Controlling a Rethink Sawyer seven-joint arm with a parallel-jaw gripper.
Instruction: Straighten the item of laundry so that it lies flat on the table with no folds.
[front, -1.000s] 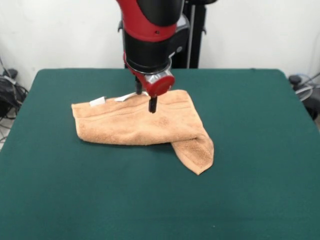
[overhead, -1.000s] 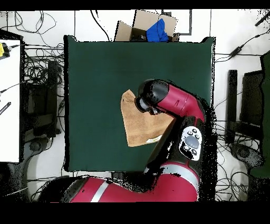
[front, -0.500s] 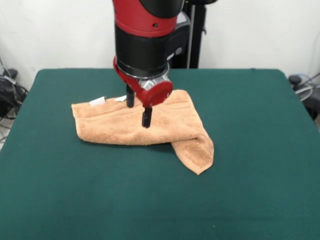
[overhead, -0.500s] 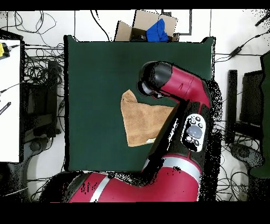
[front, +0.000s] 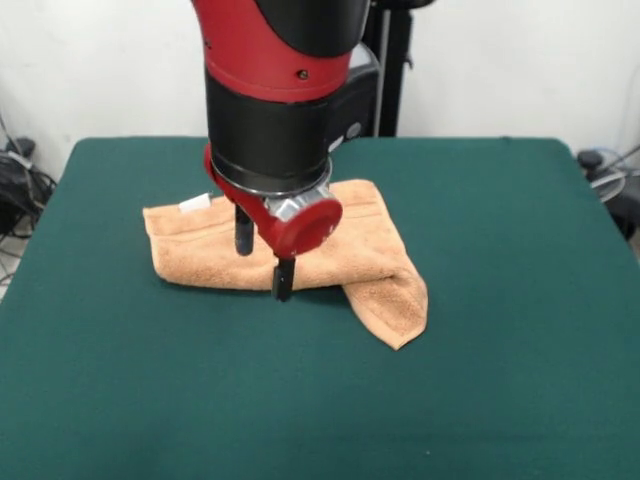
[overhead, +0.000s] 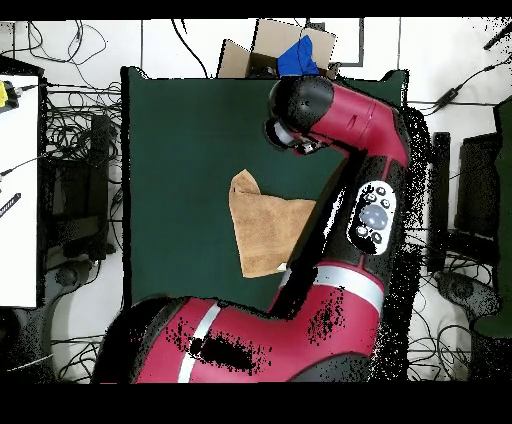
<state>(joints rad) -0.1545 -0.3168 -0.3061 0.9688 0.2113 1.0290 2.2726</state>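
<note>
Frontally, the gripper (front: 260, 262) hangs with its two fingers (front: 243, 236) spread apart and empty over the near edge of the folded orange-tan towel (front: 340, 250) on the green table (front: 500, 300); overhead, the towel (overhead: 265, 225) lies mid-table beside the arm (overhead: 340, 110).

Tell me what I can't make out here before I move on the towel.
- Front view: the arm covers the middle of the towel's far edge, so any tags there are hidden.
- Front view: whether the open gripper touches the towel or hangs above it.
- Overhead view: the arm hides the gripper and the towel's right side.
</note>
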